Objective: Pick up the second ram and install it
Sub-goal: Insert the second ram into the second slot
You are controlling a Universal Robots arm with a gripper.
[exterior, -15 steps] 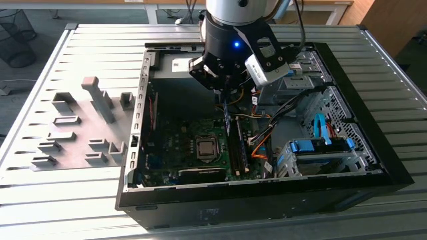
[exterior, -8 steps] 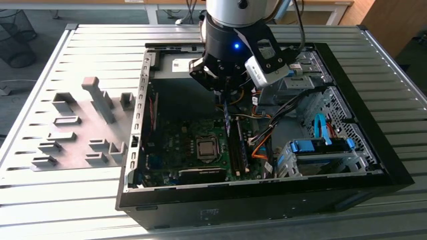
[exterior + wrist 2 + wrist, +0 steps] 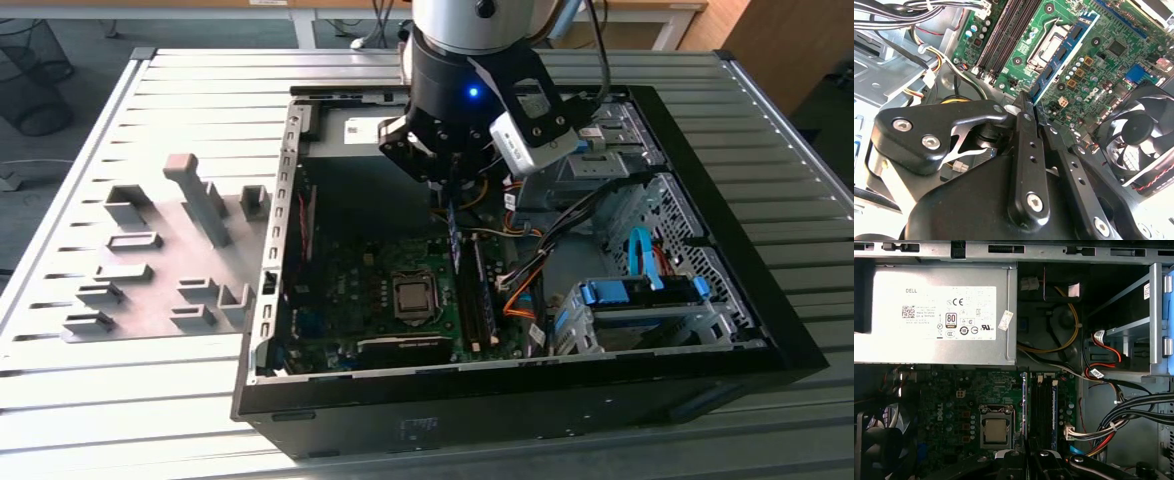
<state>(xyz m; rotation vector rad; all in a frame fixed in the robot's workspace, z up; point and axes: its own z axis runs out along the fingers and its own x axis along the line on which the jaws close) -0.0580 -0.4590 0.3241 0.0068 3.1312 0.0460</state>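
Clamped between the closed fingers of the gripper (image 3: pixel 1026 102): the second ram (image 3: pixel 1064 50), a long, thin, flat stick. Seen in the second wrist view as a blue-green board with a row of black chips, running away from the fingertips over the motherboard (image 3: pixel 1114 45). Seen edge-on in the first wrist view (image 3: pixel 1024 400) as a narrow dark line, just beside the long black sockets (image 3: pixel 1046 405) and next to the processor socket (image 3: pixel 995 430). Hanging below the gripper (image 3: pixel 451 195) in the exterior view as a thin dark strip (image 3: pixel 454 240), inside the open computer case (image 3: pixel 747 330), above the board. Cannot tell whether its lower edge touches a socket.

Counted: one stick in the gripper; one processor socket; one case fan (image 3: pixel 1134 130); one silver power supply (image 3: pixel 934 315); one blue drive bracket (image 3: pixel 641 295). Several parallel sockets, number unclear.

Given by the exterior view alone: the ribbed metal table (image 3: pixel 200 100) and, towards the exterior view's left of the case, one grey tray (image 3: pixel 147 270) with raised blocks, well apart from the gripper. Given by the second wrist view alone: the chip face of the stick. Given by the first wrist view alone: the labelled face of the power supply and the bundle of black cables (image 3: pixel 1134 415) beside the board.
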